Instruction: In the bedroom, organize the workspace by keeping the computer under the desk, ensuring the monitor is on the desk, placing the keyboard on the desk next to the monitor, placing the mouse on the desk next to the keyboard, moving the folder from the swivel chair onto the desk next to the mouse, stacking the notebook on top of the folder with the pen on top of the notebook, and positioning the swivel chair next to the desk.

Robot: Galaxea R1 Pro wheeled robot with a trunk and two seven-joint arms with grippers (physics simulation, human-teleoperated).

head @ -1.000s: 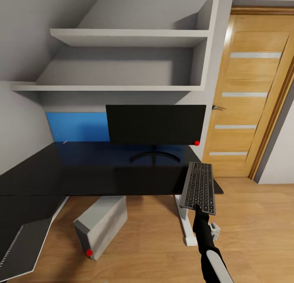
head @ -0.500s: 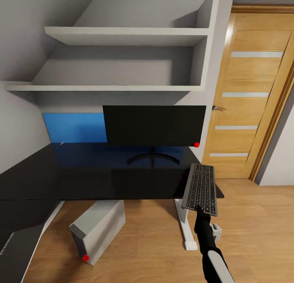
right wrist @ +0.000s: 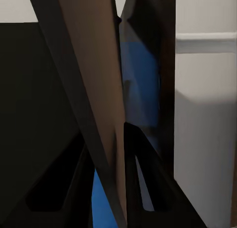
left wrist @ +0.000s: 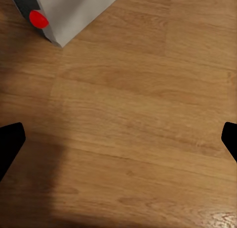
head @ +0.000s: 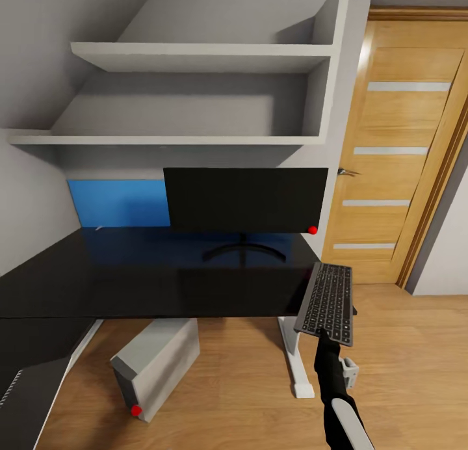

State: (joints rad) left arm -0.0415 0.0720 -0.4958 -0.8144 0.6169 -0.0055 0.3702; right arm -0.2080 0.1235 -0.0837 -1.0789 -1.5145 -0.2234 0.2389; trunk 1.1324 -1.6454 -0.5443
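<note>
Presently catalogued, head view: keyboard (head: pixel 327 302) at 4 o'clock, clamped at its near edge by right claw (head: pixel 324 341), tilted, overhanging the right end of the black bench (head: pixel 156 281). Monitor (head: pixel 246 199) upright on the bench at centre, blue wall panel (head: pixel 118 202) at its 9 o'clock. Computer (head: pixel 153 366) on the wood floor (head: pixel 403 372) under the bench, 7 o'clock, red light facing out. Left claw (left wrist: pixel 118 139) spread wide, holding nothing, over floor near the computer's corner
</note>
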